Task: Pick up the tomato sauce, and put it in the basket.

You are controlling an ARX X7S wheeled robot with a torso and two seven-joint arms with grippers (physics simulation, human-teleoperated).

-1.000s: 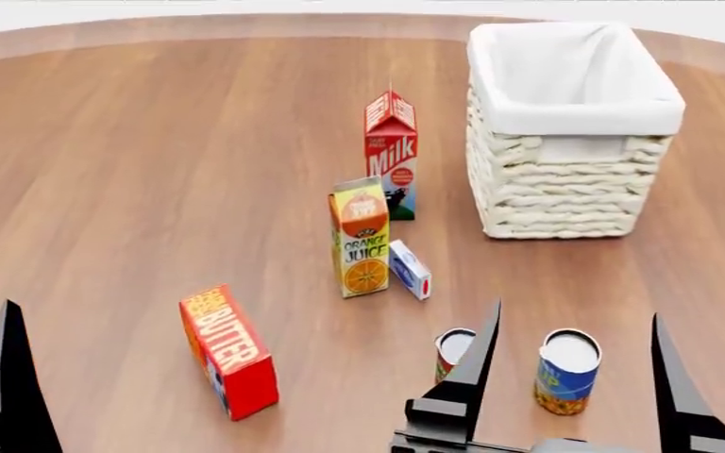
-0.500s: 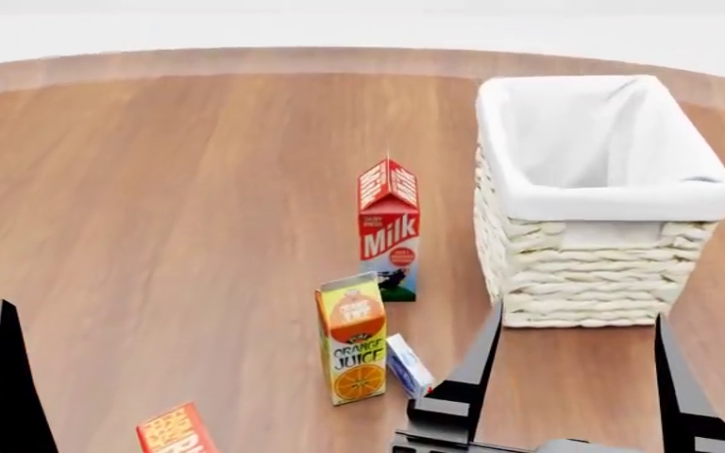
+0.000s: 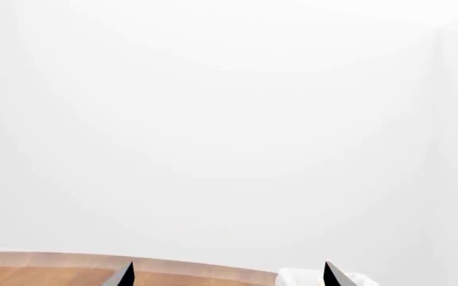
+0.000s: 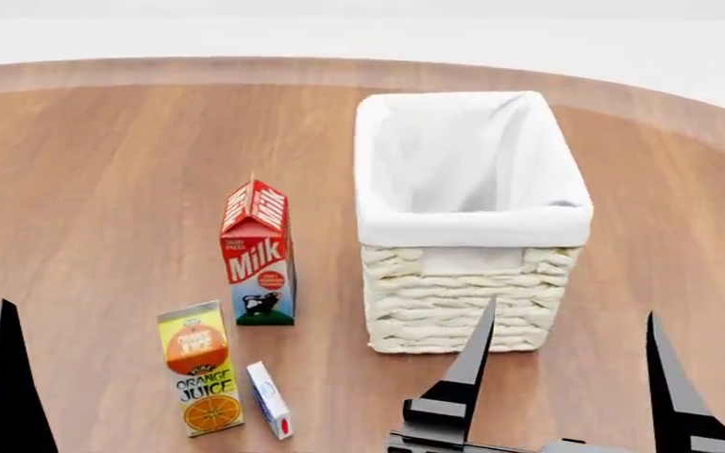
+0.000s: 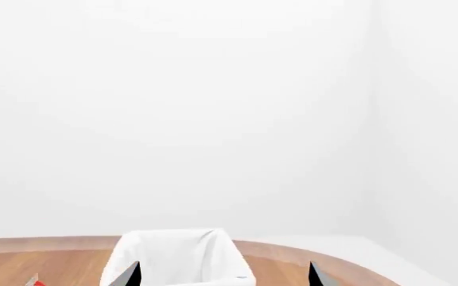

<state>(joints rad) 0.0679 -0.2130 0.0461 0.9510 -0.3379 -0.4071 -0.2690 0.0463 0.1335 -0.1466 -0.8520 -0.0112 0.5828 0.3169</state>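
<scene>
Right end effector: nearest the robot, fingers spread wide apart with nothing between them; it hangs in front of the basket's near wall.
Left end effector: fingers also apart and empty in the left wrist view; only one finger shows in the head view.
Tomato sauce: not visible in any view, so its place, which way it points and its long axis cannot be told.
Small white box: lies around mid-bench, just beside the orange juice carton.
Milk carton: upright, a little farther in, close to the basket's left side.
Basket: mid-bench toward the far edge, upright, mouth open, white cloth liner showing, nothing seen inside.
Risk: with the can out of sight, a reach made now would be blind; my judgement is that a finger could tip a carton or shove the basket.
Risk two: the wrong can could be taken if the label is not checked first.
</scene>
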